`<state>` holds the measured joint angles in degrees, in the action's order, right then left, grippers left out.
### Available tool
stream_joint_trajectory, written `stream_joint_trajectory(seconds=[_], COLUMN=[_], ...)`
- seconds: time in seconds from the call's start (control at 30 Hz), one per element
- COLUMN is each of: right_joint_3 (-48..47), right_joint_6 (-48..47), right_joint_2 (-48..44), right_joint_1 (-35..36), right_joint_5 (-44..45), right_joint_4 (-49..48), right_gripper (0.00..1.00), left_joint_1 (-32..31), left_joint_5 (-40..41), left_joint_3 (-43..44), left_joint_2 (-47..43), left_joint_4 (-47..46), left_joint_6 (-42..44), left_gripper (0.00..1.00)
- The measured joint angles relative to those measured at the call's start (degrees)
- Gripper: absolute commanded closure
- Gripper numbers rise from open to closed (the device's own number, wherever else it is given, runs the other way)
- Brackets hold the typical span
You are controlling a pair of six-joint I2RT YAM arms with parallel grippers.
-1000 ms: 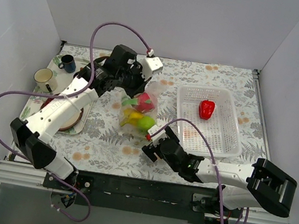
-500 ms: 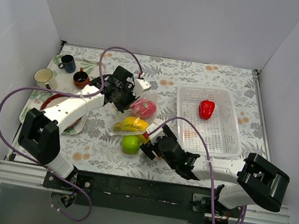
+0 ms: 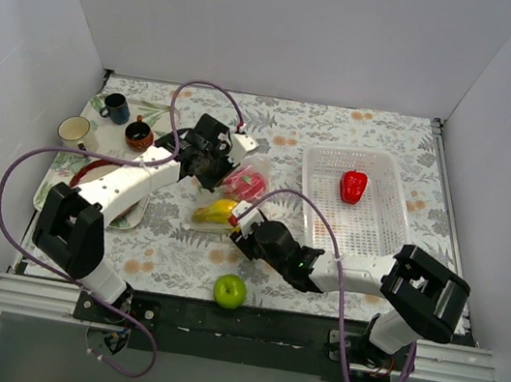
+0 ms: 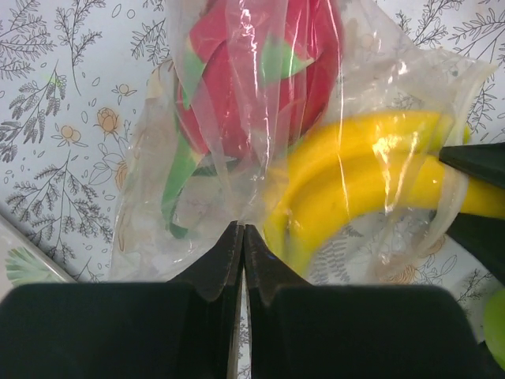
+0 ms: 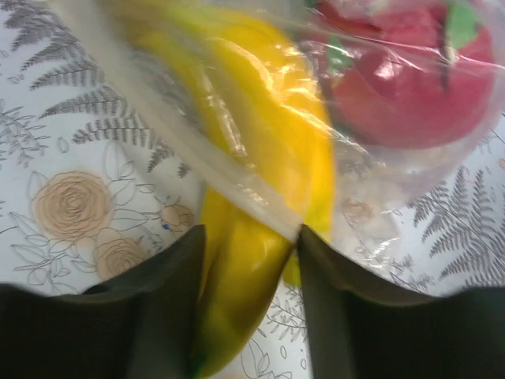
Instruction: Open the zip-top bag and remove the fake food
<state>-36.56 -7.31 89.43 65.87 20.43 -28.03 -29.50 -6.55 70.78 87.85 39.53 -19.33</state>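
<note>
Left gripper (image 4: 241, 229) pinched tight together on film at far end of bag (image 4: 426, 87). Bag lies mid-table, left of basket (image 3: 373, 221). Pink-red fruit (image 4: 252, 79) inside, under film. Right gripper (image 5: 250, 237) at bag's near end, fingers (image 5: 158, 308) astride banana (image 5: 260, 158), closing on it, zip strip draped across. Green apple (image 3: 230, 291) out of bag, loose on table (image 3: 176, 256) by near edge. Red pepper (image 3: 353, 186) sits in basket
</note>
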Motion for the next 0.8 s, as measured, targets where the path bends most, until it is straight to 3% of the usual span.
stream_joint_trajectory(seconds=[0.03, 0.07, 0.13, 0.3, 0.53, 0.8], right_joint_3=[-0.09, -0.17, -0.44, -0.35, 0.24, -0.09], right_joint_6=[0.24, 0.96, 1.53, 2.82, 2.58, 2.8], right_joint_2=[0.04, 0.02, 0.0, -2.25, -13.99, -21.42], right_joint_1=[-0.11, -0.42, -1.27, -1.51, -2.03, -3.85], right_joint_5=[-0.07, 0.22, 0.0, -1.01, -0.13, 2.12], right_joint_4=[0.35, 0.52, 0.94, 4.42, 13.66, 22.88], right_gripper=[0.66, 0.83, 0.99, 0.99, 0.99, 0.99], left_joint_1=[-0.02, -0.02, -0.02, 0.2, 3.52, 2.51], left_joint_5=[0.02, 0.11, 0.39, 4.07, 9.38, 6.23], left_joint_3=[-0.37, -0.94, -1.88, -2.64, 3.28, 6.78], left_joint_2=[0.0, 0.0, 0.04, 2.86, 17.81, 23.08], left_joint_4=[-0.37, -0.87, -1.53, -4.66, -8.15, -9.35], left_joint_6=[-0.2, -0.44, -0.83, -2.03, -3.91, -5.84], left_gripper=[1.0, 1.0, 1.0, 1.0, 1.0, 1.0])
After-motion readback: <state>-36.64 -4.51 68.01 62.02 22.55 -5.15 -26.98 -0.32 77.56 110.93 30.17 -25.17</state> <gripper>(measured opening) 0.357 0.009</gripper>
